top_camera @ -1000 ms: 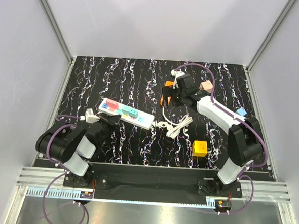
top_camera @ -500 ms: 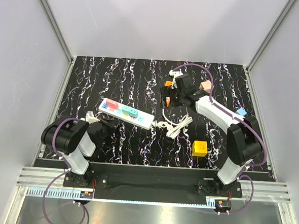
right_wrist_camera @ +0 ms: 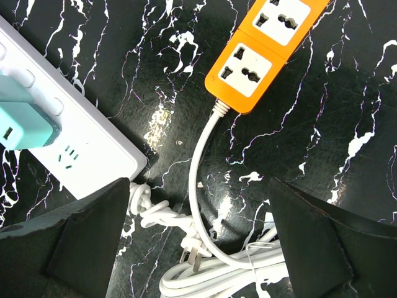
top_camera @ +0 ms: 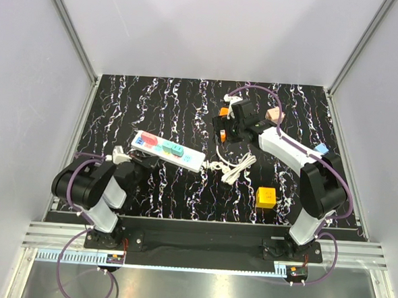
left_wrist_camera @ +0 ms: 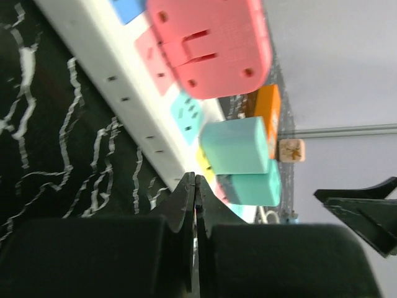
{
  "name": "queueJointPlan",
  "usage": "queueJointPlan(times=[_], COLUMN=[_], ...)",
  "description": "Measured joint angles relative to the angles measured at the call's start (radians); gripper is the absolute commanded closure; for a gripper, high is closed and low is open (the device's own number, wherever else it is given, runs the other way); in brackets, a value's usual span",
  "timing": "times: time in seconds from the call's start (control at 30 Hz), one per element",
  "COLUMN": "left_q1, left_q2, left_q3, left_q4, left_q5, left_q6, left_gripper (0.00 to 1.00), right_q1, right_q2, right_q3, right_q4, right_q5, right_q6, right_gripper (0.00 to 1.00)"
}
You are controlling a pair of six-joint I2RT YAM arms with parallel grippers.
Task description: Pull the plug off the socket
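The long white power strip (top_camera: 168, 151) lies left of centre on the black mat. A pink plug (top_camera: 147, 142) and two teal plugs (top_camera: 172, 148) sit in it. My left gripper (top_camera: 141, 160) is low at the strip's near side, shut and empty. In the left wrist view the shut gripper (left_wrist_camera: 196, 181) points along the strip (left_wrist_camera: 118, 77), under the pink plug (left_wrist_camera: 211, 43) and the teal plugs (left_wrist_camera: 234, 146). My right gripper (top_camera: 230, 132) is open over the mat. In its wrist view it (right_wrist_camera: 198, 239) hangs above the coiled white cord (right_wrist_camera: 211, 273), near the strip's end (right_wrist_camera: 80, 146) and a teal plug (right_wrist_camera: 22, 121).
A shorter orange power strip (right_wrist_camera: 267, 43) lies at the back by the right gripper; it also shows in the top view (top_camera: 222, 117). A yellow block (top_camera: 265, 197), a pink block (top_camera: 275, 114) and a blue block (top_camera: 321, 149) sit on the right. Grey walls enclose the mat.
The left arm has shifted its elbow and stays at the strip's near side. The right gripper has stayed over the orange strip's cord.
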Motion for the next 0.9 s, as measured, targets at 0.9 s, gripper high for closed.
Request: queueJointPlan(times=[0.9], left_q1=[0.02], left_q2=[-0.035], left_q3=[0.072], left_q4=[0.0], left_q5=[0.009], left_q6=[0.002], left_gripper=[0.99], right_q1=[0.016], right_q2=[0.025], right_q3=[0.016], right_q4=[0.0], right_q5=[0.0], right_q6=[-0.011], right_gripper=[0.0])
